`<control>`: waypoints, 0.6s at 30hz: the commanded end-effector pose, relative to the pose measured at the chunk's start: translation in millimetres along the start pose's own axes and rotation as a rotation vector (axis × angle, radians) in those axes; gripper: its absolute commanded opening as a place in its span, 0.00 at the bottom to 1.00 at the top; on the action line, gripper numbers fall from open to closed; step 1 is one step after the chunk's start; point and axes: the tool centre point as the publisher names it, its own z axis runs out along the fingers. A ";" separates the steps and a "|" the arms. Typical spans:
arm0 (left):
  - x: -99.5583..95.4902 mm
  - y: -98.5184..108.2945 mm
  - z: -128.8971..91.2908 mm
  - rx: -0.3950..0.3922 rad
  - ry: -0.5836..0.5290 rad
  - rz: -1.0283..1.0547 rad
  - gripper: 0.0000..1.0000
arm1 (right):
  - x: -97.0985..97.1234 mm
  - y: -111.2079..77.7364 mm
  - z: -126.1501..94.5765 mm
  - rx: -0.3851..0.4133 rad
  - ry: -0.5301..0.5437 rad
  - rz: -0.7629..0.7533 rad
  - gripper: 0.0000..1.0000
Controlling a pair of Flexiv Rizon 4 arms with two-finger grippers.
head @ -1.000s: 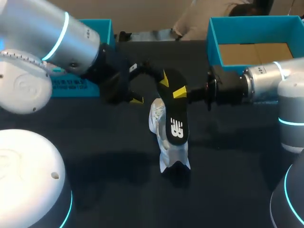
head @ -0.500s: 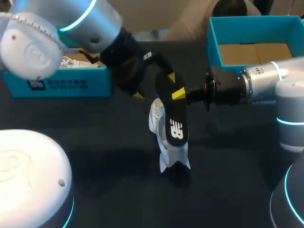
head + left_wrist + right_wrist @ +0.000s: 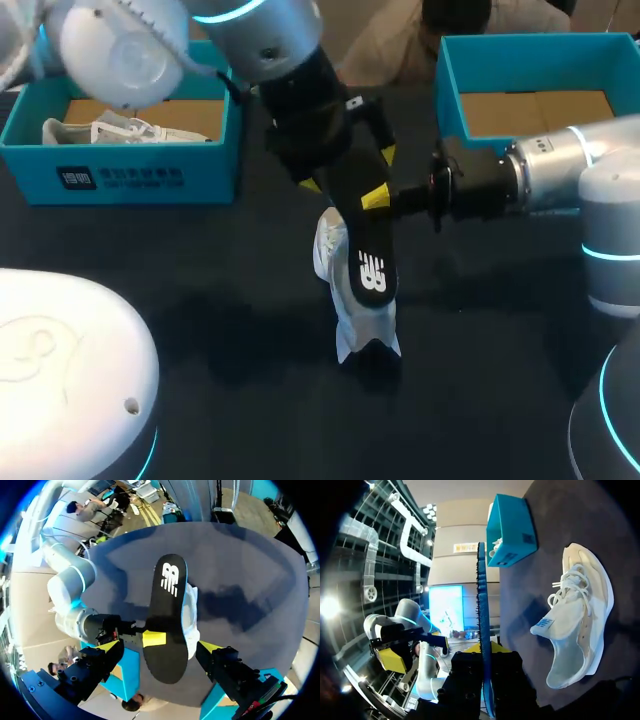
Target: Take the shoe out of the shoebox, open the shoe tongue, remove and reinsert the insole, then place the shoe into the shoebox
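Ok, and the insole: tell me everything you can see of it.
The insole is black and thin, seemingly foam, with a white logo on its face and a blue edge. The right gripper is shut on it near one end, holding it above the white shoe. The left gripper stands open around that end, not touching.

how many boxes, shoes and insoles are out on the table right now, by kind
teal boxes: 2, left box and right box
shoes: 2, loose shoe and boxed shoe
insoles: 1, black insole
total: 5
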 end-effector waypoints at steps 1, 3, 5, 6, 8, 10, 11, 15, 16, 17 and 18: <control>-2.8 0.4 -1.8 -0.002 0.091 0.000 1.00 | 0.0 1.3 0.5 0.003 -0.003 0.004 0.00; -2.8 0.4 -1.8 -0.002 0.091 0.000 1.00 | 0.2 1.5 0.0 0.002 -0.004 0.006 0.00; -3.4 -0.3 2.4 -0.038 0.154 0.002 1.00 | 0.0 1.5 -0.2 0.000 -0.001 0.008 0.00; -4.1 -0.3 3.9 -0.022 0.189 0.000 1.00 | -0.5 1.7 -0.3 0.001 -0.001 0.010 0.00; -5.4 -0.7 5.9 -0.052 0.235 0.008 1.00 | -1.3 1.9 -0.3 0.002 0.001 0.014 0.00; -6.3 -1.0 8.0 -0.025 0.260 0.010 1.00 | -1.8 2.0 -0.3 0.004 0.002 0.017 0.00; -6.6 -1.1 9.2 -0.024 0.268 0.017 1.00 | -1.8 2.1 -0.3 0.004 0.003 0.018 0.00; -9.7 3.4 12.2 -0.009 0.287 -0.001 1.00 | -1.2 3.2 -0.5 0.003 0.003 0.017 0.00; -11.5 4.1 12.7 -0.003 0.295 0.008 1.00 | -1.0 3.5 -0.3 0.003 0.003 0.016 0.00; -13.5 5.1 13.0 -0.002 0.291 0.003 1.00 | -0.8 3.7 -0.1 0.004 0.003 0.016 0.00; -15.5 6.1 13.4 -0.014 0.303 0.010 1.00 | -0.9 4.0 0.3 0.005 0.003 0.016 0.00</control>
